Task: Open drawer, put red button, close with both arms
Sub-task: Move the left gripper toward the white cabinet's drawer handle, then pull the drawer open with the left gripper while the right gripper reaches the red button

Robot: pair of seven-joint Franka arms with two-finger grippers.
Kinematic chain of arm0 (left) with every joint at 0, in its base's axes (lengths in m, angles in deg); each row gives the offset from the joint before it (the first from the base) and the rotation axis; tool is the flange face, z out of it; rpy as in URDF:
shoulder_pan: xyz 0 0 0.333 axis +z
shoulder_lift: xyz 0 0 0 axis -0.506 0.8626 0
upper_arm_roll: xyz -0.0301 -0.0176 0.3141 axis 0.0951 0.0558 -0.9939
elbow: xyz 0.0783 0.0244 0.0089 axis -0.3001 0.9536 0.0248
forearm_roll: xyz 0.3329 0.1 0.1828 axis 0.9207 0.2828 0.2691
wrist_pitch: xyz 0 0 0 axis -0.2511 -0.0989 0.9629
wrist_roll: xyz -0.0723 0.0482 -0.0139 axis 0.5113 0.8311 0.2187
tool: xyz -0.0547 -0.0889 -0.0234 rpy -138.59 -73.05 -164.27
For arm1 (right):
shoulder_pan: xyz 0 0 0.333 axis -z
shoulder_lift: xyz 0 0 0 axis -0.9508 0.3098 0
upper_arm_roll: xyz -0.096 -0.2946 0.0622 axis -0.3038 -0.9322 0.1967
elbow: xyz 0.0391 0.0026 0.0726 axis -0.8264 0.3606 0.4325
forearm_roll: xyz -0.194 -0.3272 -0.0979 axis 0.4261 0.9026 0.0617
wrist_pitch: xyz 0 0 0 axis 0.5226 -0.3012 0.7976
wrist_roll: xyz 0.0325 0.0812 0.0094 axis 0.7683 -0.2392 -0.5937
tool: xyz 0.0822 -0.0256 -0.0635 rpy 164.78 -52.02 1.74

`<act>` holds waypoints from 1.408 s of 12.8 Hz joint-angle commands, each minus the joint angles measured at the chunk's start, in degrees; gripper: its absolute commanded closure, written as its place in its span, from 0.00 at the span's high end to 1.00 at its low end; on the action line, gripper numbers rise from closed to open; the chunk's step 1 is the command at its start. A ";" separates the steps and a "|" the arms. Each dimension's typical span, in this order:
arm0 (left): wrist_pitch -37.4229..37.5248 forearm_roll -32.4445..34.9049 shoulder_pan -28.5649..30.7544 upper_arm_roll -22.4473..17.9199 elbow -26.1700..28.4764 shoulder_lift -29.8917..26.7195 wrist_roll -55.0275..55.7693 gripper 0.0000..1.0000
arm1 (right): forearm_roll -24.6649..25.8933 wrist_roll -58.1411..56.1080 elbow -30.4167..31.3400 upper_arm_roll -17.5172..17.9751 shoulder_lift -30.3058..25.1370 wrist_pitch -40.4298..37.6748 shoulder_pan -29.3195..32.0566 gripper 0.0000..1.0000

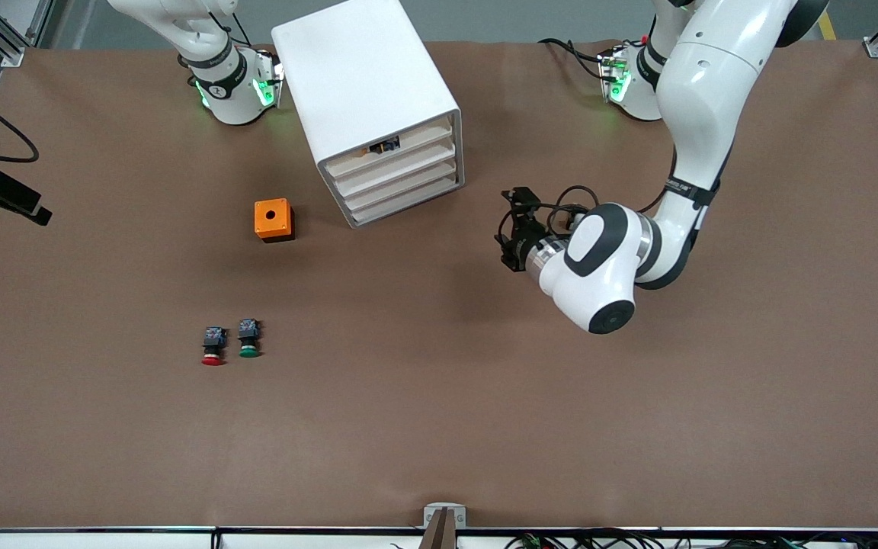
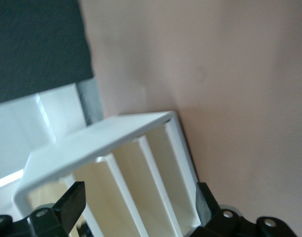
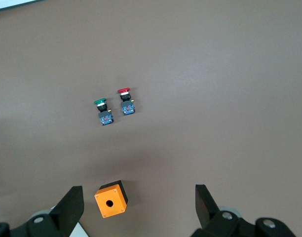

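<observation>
Brown surface (image 1: pixel 439 427), matte and wide, carrying everything. Second drawer from the top (image 1: pixel 401 162) pushed in flush with the other three in white cabinet (image 1: pixel 366 91); contents hidden. Top drawer showing a small dark item (image 1: pixel 386 146) through its slot. Red button (image 1: pixel 213 345) lying on its side on the surface, well apart from the cabinet and nearer the front camera, toward the right arm's end, just beside green button (image 1: pixel 249 338). Orange box with a hole (image 1: pixel 273 219) between the buttons and the cabinet, empty hole facing up.

Left hand (image 2: pixel 136 207) spread wide, low over the surface beside the cabinet, facing the drawer fronts, touching nothing. Right hand (image 3: pixel 136 207) also spread wide, empty, held high over the surface near the orange box, at the left edge of the front view; right arm waiting.
</observation>
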 commanded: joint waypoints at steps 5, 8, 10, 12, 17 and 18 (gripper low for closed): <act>1.10 -13.16 -5.04 -0.38 -1.65 6.53 18.51 0.91 | -0.63 -0.25 0.04 0.76 7.52 -5.23 0.58 1.00; 0.92 -14.92 -6.89 -0.38 -1.74 8.73 20.73 0.78 | -0.72 -0.43 -0.05 0.94 12.09 -4.44 -0.65 1.00; 0.92 -16.42 -8.82 -0.38 -1.74 9.17 21.08 0.74 | -0.11 -0.43 -0.05 0.94 16.22 0.80 -2.40 1.00; 0.92 -16.42 -10.41 -0.38 -1.65 9.61 21.08 0.66 | -0.62 -0.34 -0.05 0.94 21.92 6.18 -2.68 1.00; 0.04 -19.50 -13.66 -0.55 -1.65 10.14 21.17 0.37 | -2.99 -0.34 -0.14 1.12 32.66 16.72 -4.08 0.99; 0.04 -19.50 -13.93 -0.55 -1.65 10.14 21.17 0.26 | -3.61 -0.43 -0.05 1.20 34.68 19.09 -4.08 0.99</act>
